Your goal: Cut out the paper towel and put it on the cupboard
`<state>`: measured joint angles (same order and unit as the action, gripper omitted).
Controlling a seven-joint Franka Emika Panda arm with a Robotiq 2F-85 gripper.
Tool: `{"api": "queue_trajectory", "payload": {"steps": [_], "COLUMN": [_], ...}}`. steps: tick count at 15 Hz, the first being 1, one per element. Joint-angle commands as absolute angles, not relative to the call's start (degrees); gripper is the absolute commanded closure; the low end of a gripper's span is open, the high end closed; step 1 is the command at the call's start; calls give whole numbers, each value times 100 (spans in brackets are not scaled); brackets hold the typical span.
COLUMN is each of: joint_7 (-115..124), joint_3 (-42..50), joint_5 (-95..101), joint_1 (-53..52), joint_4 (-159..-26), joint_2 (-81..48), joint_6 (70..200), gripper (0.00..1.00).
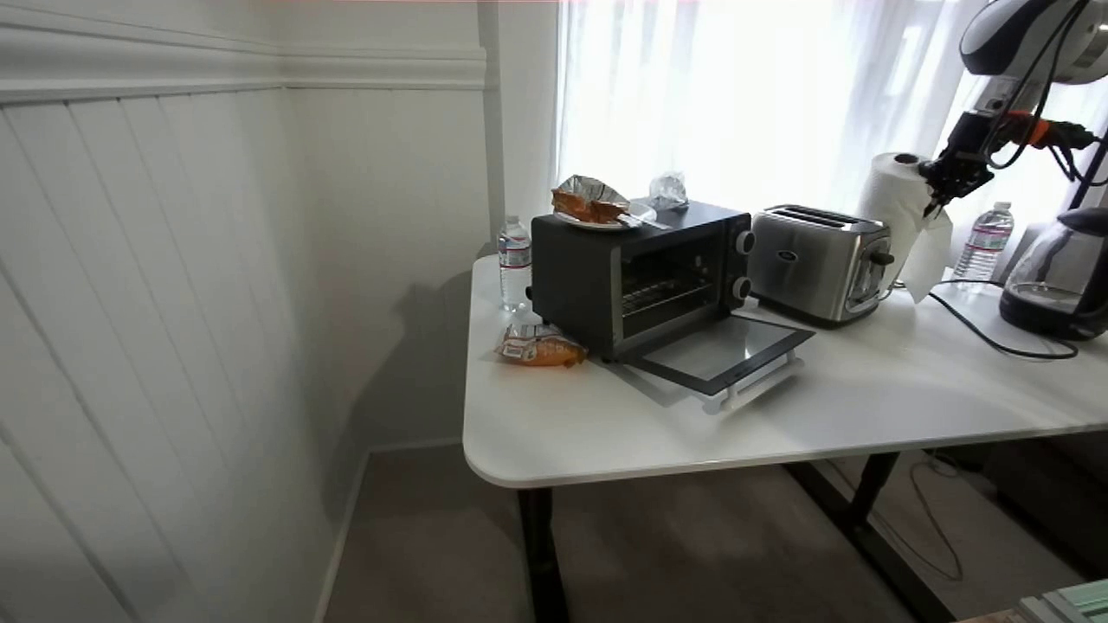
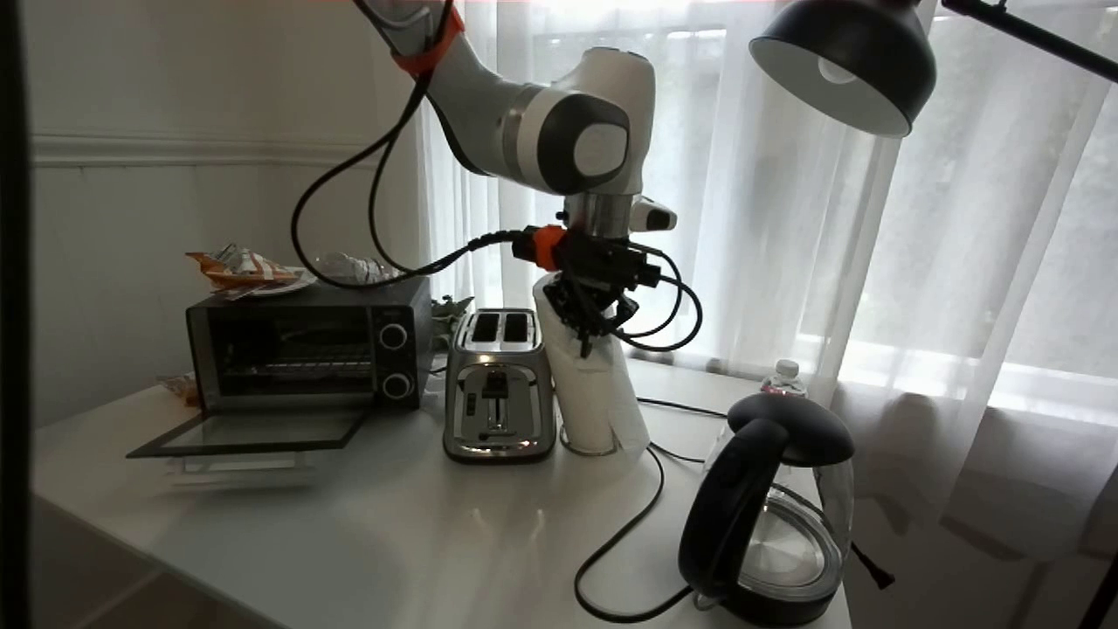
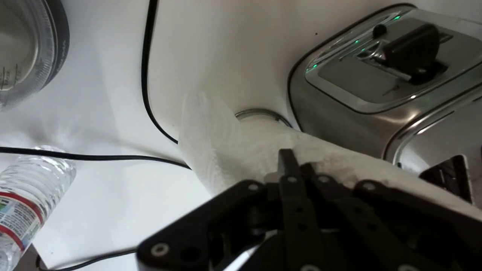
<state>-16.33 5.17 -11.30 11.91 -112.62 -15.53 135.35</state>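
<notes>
Paper towel stands just beside the toaster, cord near, kettle farther off; claw clenched.

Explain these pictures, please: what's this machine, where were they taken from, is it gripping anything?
The machine is a robot arm; its black gripper works like a hand. Two pictures were taken from outside it, the close-up from its wrist. The white table holds an open toaster oven, a toaster, a paper towel roll, two plastic bottles, a kettle and an orange packet. The gripper is shut close by the roll; whether it pinches the loose sheet, I can't tell.
</notes>
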Motion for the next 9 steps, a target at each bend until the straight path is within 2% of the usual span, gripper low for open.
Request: {"api": "queue_trajectory", "payload": {"steps": [1,9], "joint_7": [-1631,-1485], "joint_3": [453,591], "joint_5": [-1146,-1016], "joint_1": [1190,1399], "joint_4": [-11022,-10695], "joint_2": [-2055,-2745], "joint_6": [13685,13607], "gripper": [100,100]}}
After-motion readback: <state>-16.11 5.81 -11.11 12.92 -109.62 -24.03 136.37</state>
